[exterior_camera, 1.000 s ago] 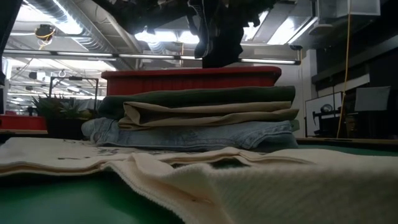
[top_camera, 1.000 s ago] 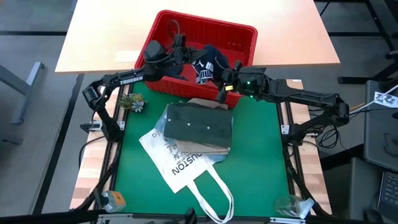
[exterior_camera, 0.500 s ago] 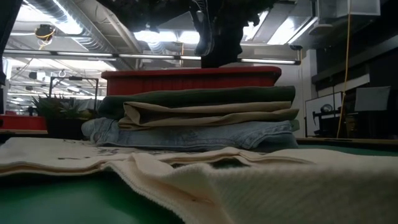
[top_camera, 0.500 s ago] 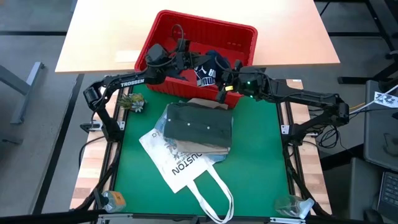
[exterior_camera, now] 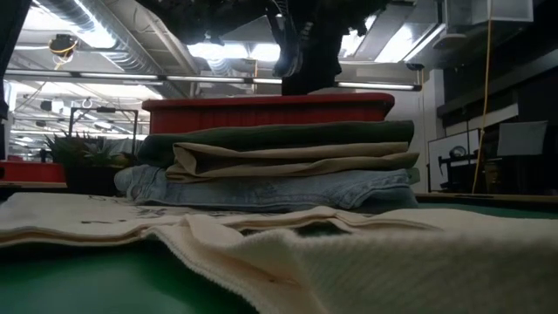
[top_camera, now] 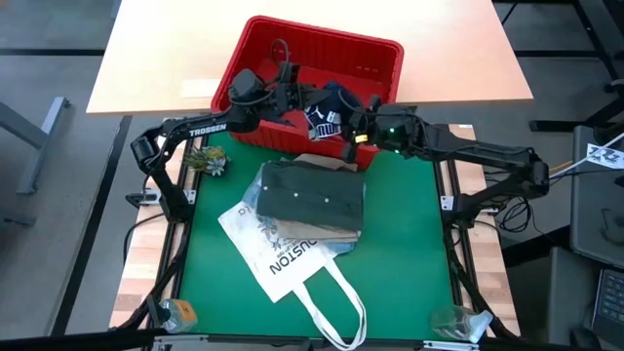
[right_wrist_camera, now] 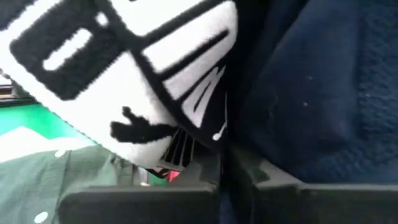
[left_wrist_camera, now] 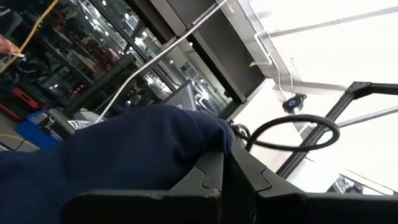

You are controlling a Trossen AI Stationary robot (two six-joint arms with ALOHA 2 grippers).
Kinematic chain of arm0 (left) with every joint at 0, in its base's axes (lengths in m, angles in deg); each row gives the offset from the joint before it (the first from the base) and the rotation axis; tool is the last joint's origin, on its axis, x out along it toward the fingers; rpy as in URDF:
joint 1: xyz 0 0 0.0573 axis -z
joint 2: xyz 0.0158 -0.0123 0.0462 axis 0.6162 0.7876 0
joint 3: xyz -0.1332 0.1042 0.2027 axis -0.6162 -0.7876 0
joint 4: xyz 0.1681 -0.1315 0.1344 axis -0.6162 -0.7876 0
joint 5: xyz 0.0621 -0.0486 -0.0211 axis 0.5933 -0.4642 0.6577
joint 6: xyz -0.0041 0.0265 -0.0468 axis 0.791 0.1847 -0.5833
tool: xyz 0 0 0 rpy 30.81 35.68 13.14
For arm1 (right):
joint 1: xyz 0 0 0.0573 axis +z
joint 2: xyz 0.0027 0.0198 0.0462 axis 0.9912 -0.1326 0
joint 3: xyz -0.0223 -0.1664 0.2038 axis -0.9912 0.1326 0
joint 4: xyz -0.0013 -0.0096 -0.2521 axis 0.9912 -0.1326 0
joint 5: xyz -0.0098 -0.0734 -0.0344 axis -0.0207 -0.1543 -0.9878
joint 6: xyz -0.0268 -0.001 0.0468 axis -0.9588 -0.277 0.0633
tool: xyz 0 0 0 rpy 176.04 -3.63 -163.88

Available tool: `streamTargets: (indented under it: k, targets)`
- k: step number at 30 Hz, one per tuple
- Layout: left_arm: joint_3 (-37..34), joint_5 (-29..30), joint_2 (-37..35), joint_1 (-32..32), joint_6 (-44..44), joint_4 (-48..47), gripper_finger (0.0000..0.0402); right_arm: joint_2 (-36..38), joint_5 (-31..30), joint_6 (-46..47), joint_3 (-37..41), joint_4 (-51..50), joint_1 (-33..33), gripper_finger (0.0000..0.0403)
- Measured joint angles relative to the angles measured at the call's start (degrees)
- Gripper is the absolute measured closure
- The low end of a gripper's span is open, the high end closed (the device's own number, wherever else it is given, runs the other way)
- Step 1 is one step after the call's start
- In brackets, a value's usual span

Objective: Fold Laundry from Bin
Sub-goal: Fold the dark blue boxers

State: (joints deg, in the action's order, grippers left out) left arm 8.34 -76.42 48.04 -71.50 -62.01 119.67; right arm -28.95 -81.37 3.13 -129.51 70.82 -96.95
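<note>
I noted both pincers, left pincer (top_camera: 290,91) and right pincer (top_camera: 349,124), clamped on the navy shorts (top_camera: 327,104) above the bin (top_camera: 375,58).

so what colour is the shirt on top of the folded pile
Dark olive green shirt, clearest in the high view.

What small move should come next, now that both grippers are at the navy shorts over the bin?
Probably open the left gripper: left gripper and right gripper are both shut on the navy shorts, which hang over the red bin.
</note>
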Motion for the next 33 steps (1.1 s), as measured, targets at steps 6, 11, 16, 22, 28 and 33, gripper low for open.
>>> streamTargets:
  k: [6, 11, 16, 22, 28, 33]
  targets:
    - [0.0, -1.4, 0.0, -1.0, 3.4, 0.0, 0.0383, 4.6, 0.2, 9.1, 0.0, -9.4, 0.0, 0.0393]
    - [0.0, -1.3, 0.0, -1.5, 7.3, -0.5, 0.0378, 10.6, 2.2, 16.5, 0.0, -14.4, 0.0, 0.0391]
    - [0.0, 0.3, 0.0, -1.3, 13.0, -0.7, 0.0377, 16.5, 5.7, 20.9, 0.0, -13.1, -0.1, 0.0398]
    - [0.0, 0.9, 0.0, -1.2, 21.0, -1.9, 0.0376, 21.5, 6.4, 22.7, 0.0, -4.6, -0.1, 0.0398]
    - [0.0, 2.6, 0.0, -1.3, 26.2, -5.5, 0.0346, 22.1, 6.4, 22.2, -2.6, -1.4, -0.1, 0.0398]
    - [0.0, 5.0, 0.0, -1.3, 30.8, -7.0, 0.0307, 21.5, 5.1, 19.0, -5.7, -1.5, -0.1, 0.0399]
